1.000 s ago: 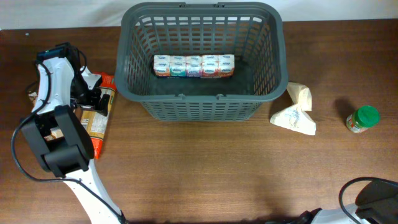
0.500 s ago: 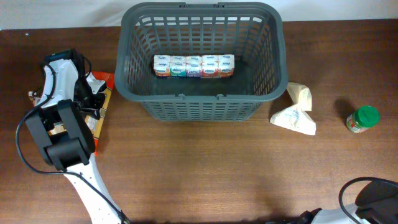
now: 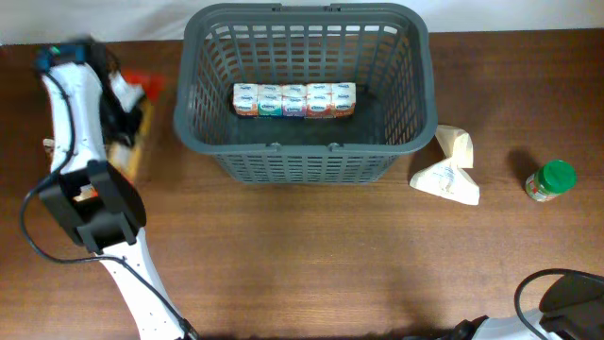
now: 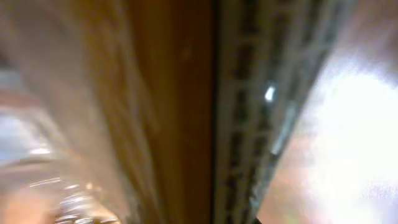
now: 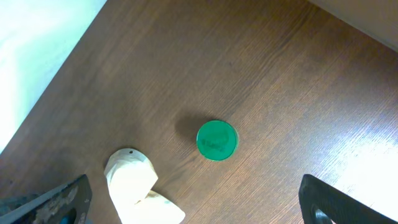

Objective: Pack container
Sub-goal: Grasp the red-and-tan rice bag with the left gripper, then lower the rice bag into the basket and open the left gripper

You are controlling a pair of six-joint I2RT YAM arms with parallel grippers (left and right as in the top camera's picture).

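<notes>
The container [image 3: 302,165], a large dark grey slotted basket, stands at the back middle of the table with a row of small cartons [image 3: 294,100] on its bottom. Just left of it, my left gripper [image 3: 120,102] is blurred by motion. It is shut on an orange-and-brown snack packet [image 3: 132,142], which hangs tilted beside the basket's left wall. The left wrist view is a smear of brown packet and its rows of dark print. My right gripper [image 5: 193,196] is open high above the table, with nothing between its fingers [image 5: 68,199].
A green-lidded jar [image 3: 550,181] [image 5: 217,140] stands at the right. A cream folded pouch [image 3: 448,168] [image 5: 134,186] lies between the jar and the basket. Only the right arm's base [image 3: 566,302] shows overhead, at the bottom right.
My left gripper has shut on the snack packet and swung it up and towards the back, along the basket's left side. The right arm has not moved.
</notes>
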